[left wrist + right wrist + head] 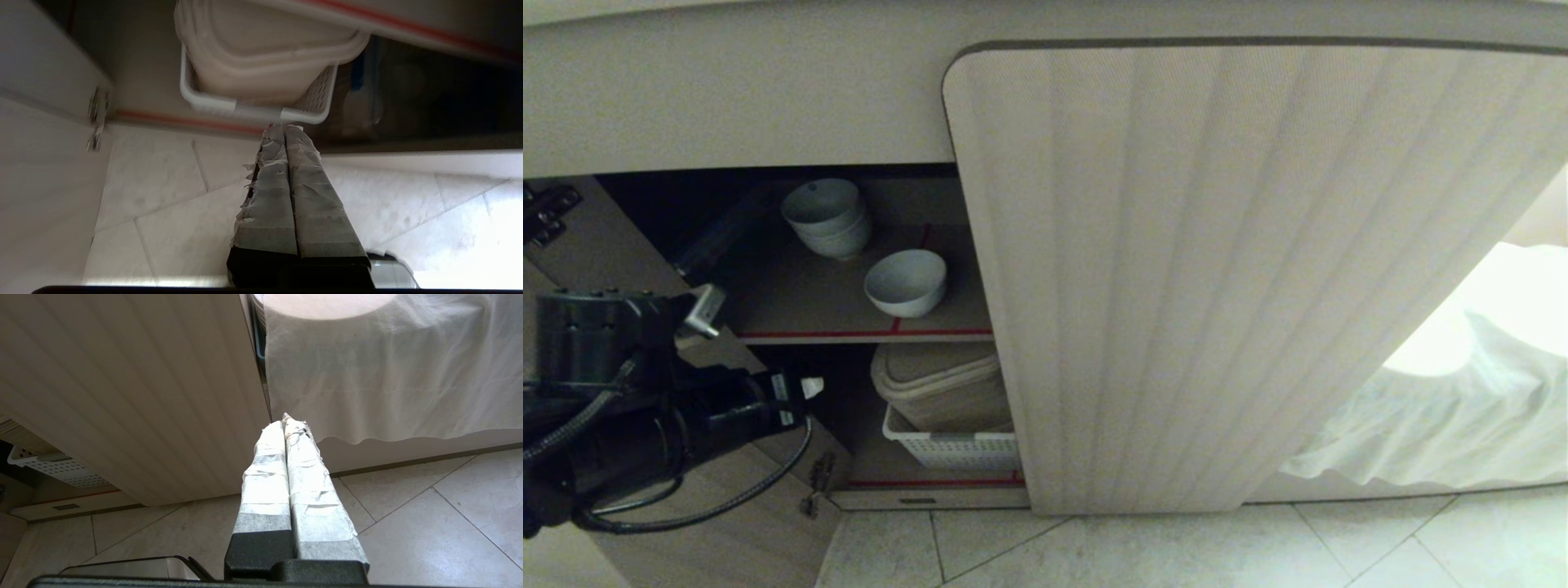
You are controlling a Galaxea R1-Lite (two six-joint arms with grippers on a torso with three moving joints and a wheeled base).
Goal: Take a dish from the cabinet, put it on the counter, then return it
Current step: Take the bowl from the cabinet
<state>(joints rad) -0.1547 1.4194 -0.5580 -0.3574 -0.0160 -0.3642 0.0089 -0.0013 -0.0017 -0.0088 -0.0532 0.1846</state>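
The cabinet (792,269) stands open on its left side, its ribbed right door (1217,278) shut, and the dish (905,282), a plain white bowl, sits upright near the front of the upper shelf (792,314), just above the red edge strip. A stack of like bowls (827,217) stands behind it and a little to its left, apart from it. On the shelf below, a white perforated basket (952,447) carries a beige lidded container (939,384).

The left gripper (284,127), fingers pressed together and holding nothing, hangs outside the open cabinet at about the height of the lower shelf, its arm (645,392) low at the left of the head view, below and left of the dish. The right gripper (284,418) is also closed and empty, parked before the shut door, near a white cloth (392,367), over the tiled floor (429,522).

Whether this is the start of the fetch or the end of the return cannot be told. If the fetch, the left gripper would need to rise to the upper shelf, spread its fingers and take the dish by its rim without knocking the stack behind. The counter's top is not in view.
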